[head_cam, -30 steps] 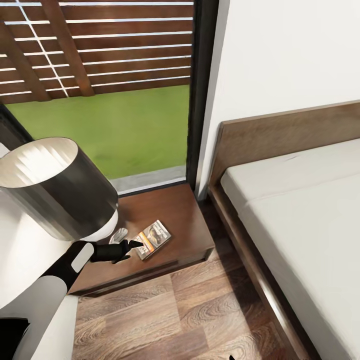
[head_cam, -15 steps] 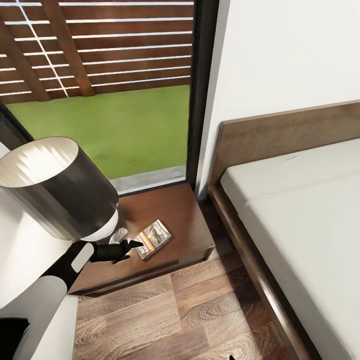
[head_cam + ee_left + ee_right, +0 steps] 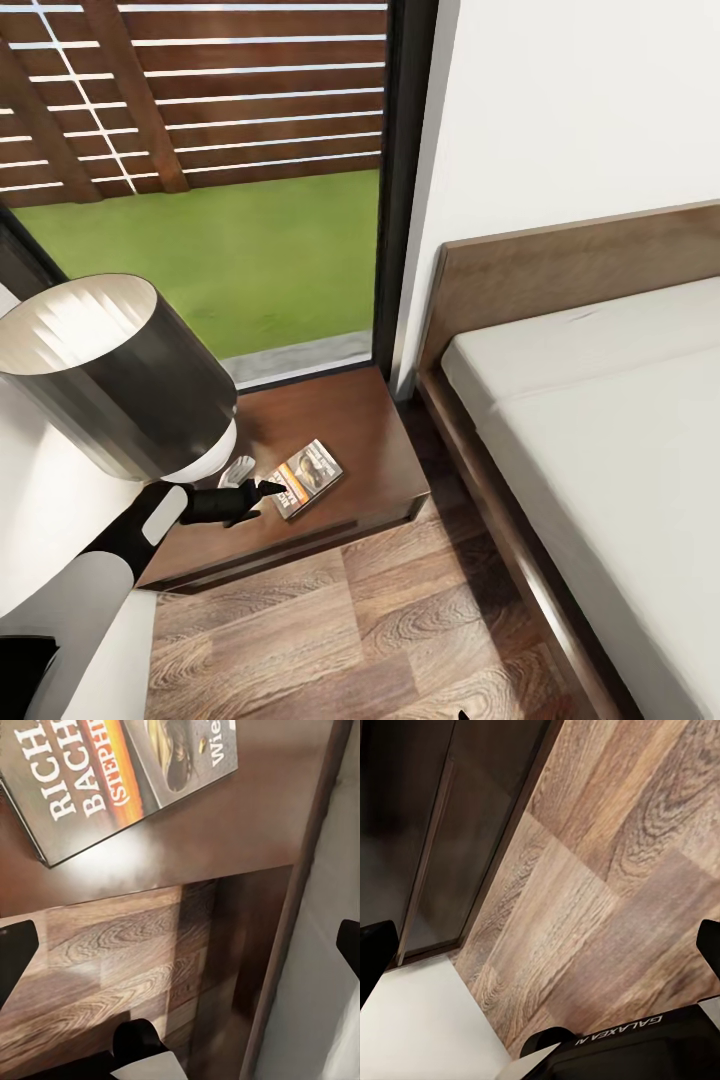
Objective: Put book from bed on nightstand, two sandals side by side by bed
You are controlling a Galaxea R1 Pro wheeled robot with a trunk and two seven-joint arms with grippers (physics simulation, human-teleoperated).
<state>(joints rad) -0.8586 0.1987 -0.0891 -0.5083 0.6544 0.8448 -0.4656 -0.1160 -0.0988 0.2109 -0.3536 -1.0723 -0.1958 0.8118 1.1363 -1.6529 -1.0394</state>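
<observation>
Nothing has really moved since the earlier frames: book, arm and camera all sit where they were a second ago.

Head view: the book lies flat on the nightstand, lower centre-left of the frame, close to the stand's front edge. The left gripper comes in from the lower left, with its dark tip right at the book's left end. Whether it's actually touching is hard to call from here. A big lamp shade fills the left-middle of the frame, over the nightstand's left part. The bed takes the right side, headboard against the white wall. The window with grass outside is in the upper left.

Left wrist view: the book is in the upper left on the glossy nightstand top, with white letters and an orange band readable. The fingers show at the two side edges, spread wide with nothing between them. Plank floor is below the stand's edge.

Right wrist view: the fingers are likewise far apart and empty, hanging over wood floor, with a dark wooden panel in the upper left.
</observation>
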